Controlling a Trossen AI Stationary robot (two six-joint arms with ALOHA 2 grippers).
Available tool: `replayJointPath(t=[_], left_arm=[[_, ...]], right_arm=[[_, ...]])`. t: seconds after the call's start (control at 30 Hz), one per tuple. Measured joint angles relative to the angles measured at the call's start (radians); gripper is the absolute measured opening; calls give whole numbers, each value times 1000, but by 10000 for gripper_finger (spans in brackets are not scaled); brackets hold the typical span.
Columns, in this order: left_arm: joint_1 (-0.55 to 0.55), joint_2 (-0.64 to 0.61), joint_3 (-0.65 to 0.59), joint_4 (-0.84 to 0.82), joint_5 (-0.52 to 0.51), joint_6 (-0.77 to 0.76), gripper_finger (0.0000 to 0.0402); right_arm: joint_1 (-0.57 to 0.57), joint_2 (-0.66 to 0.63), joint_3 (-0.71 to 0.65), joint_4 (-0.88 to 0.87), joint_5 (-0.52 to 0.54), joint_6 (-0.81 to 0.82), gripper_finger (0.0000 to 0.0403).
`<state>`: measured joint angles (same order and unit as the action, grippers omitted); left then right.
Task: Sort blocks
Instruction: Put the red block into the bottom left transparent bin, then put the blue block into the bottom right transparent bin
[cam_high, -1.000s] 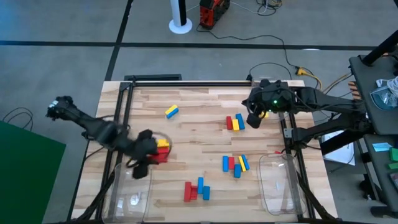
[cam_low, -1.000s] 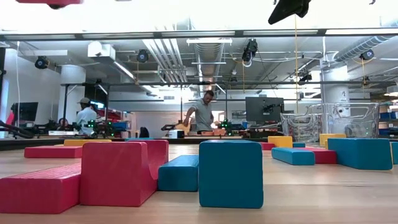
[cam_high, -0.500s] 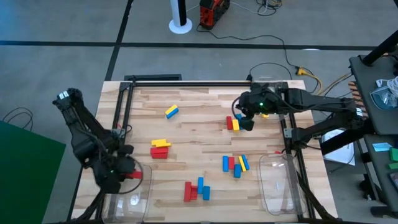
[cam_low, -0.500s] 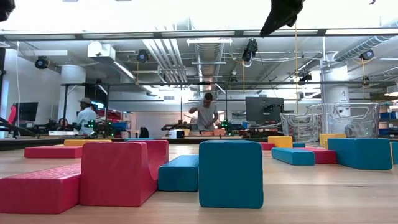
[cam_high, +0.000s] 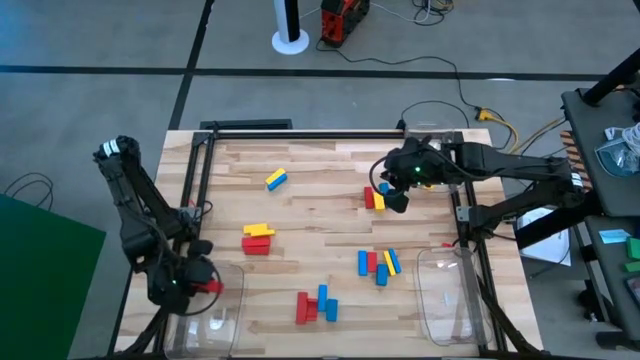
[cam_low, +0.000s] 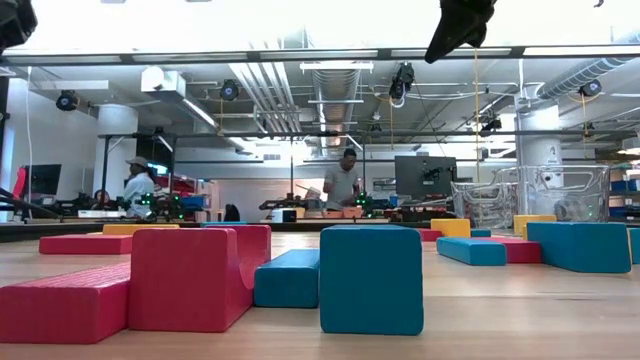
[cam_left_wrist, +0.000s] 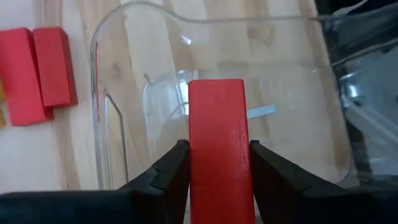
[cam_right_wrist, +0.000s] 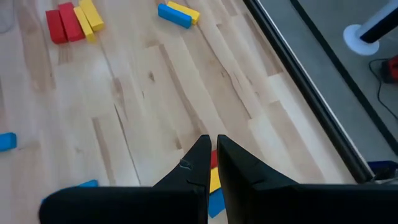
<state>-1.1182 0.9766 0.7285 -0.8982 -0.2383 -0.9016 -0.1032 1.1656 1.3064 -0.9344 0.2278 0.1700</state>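
My left gripper (cam_high: 203, 285) hangs over the left clear bin (cam_high: 205, 322), shut on a red block (cam_left_wrist: 216, 143). My right gripper (cam_high: 396, 196) is shut and holds nothing; it hovers high above a red, yellow and blue cluster of blocks (cam_high: 376, 197), which shows below its fingers (cam_right_wrist: 213, 180). Other blocks lie flat on the table: a yellow-blue pair (cam_high: 277, 179), a yellow-red pile (cam_high: 258, 239), a mixed group (cam_high: 379, 264) and a red-blue group (cam_high: 316, 305). My left gripper pinches the red block by its two long sides (cam_left_wrist: 194, 168) between the two fingers. The block runs along the fingers and reaches out past their tips. It is lifted clear, above the bin's open top (cam_left_wrist: 261, 99).
A second clear bin (cam_high: 450, 295) stands at the near right corner. Black rails (cam_high: 300, 131) frame the table's far and side edges. Two red blocks (cam_left_wrist: 37, 74) lie on the wood just outside the left bin. People stand in the room behind (cam_low: 345, 185).
My left gripper has gone from the yellow-red pile toward the table's near left corner with one red block, lifted clear, and now stands over the left bin. My right gripper has shifted a little toward the table's left, over the red-yellow-blue cluster.
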Motion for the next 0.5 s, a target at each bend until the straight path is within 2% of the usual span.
replayJointPath(t=[0.5], left_arm=[[0,20,21,-33,14,-50,147]], right_arm=[[0,2,0,1,1,62,18]])
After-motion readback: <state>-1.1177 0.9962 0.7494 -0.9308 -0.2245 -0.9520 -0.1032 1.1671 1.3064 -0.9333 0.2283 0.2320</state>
